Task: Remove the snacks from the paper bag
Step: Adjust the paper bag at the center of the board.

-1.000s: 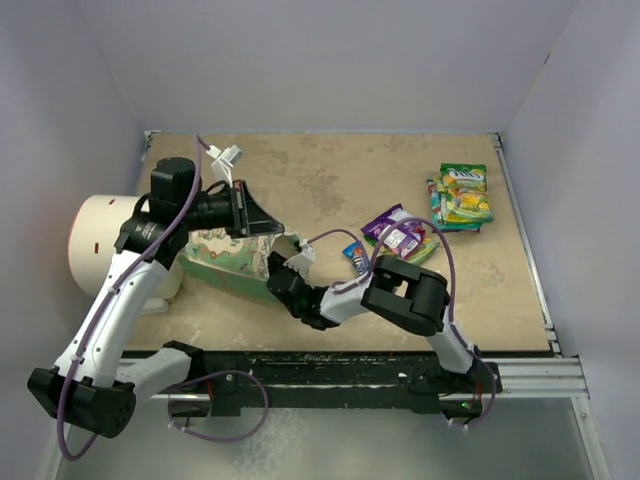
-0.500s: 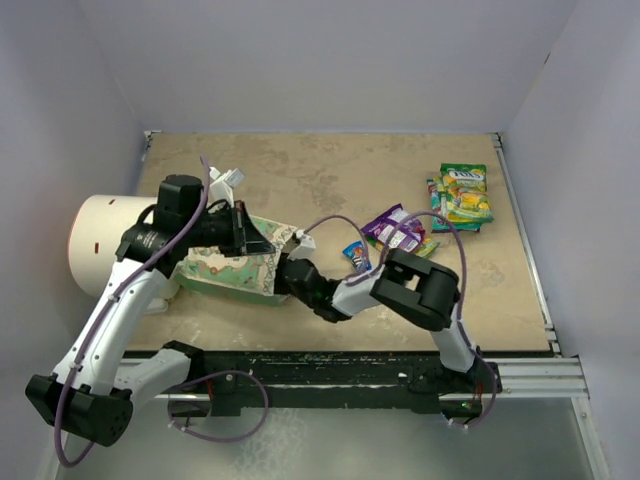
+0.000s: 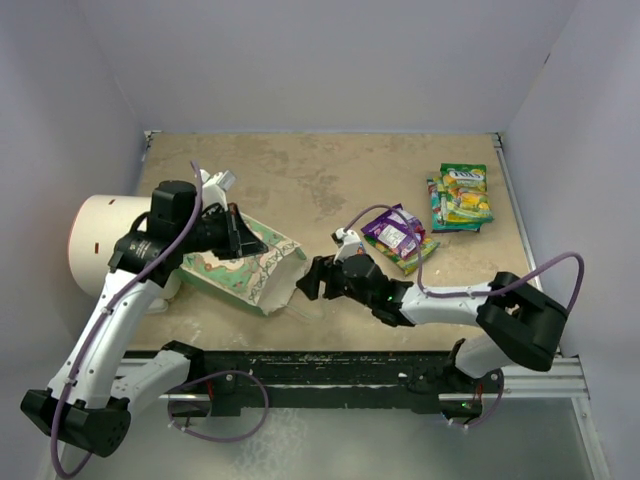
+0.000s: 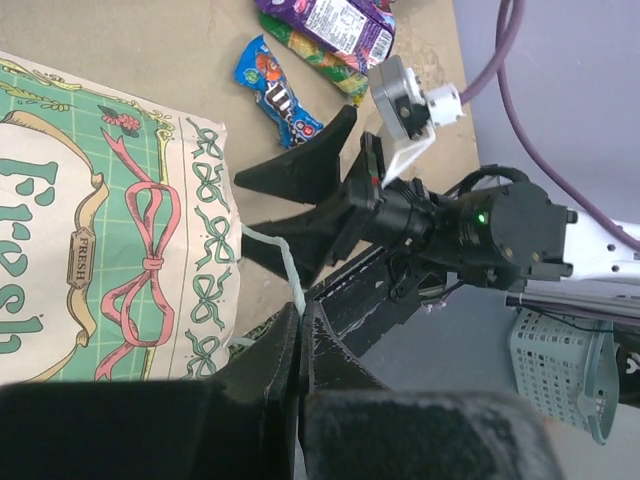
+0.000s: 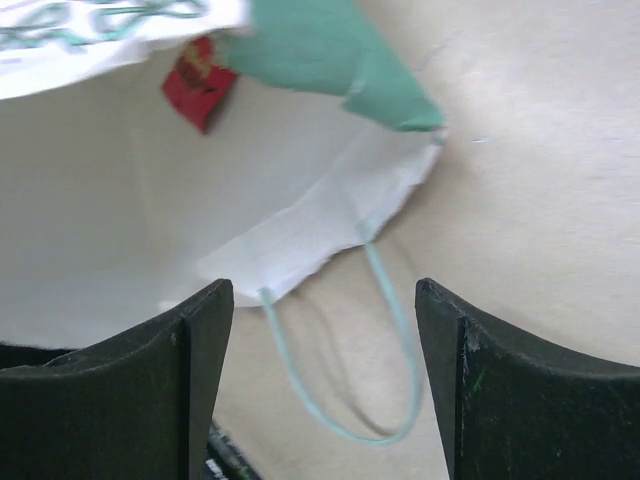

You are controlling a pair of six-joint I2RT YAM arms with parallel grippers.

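Reaching into the paper bag [image 3: 243,268] is the step in hand. It lies on its side on the bench [image 3: 330,170], its open mouth just ahead of the right gripper [image 3: 312,280], whose fingers stand well apart and hold nothing. The left gripper [image 4: 300,338] is pinched together on the bag's upper string handle [image 4: 288,265], lifting the top lip. Deep inside, ahead and left of the right gripper, a small red item [image 5: 201,88] shows, probably a remaining snack. The purple packet [image 3: 393,231] and blue bar wrapper [image 4: 281,92] lie outside, behind the right gripper, and the green-yellow packets [image 3: 462,195] farther behind. To do it well, I would enter low along the bag's floor, steer clear of the lower handle loop [image 5: 392,320] lying between the fingers, and close only once the red item sits between them.
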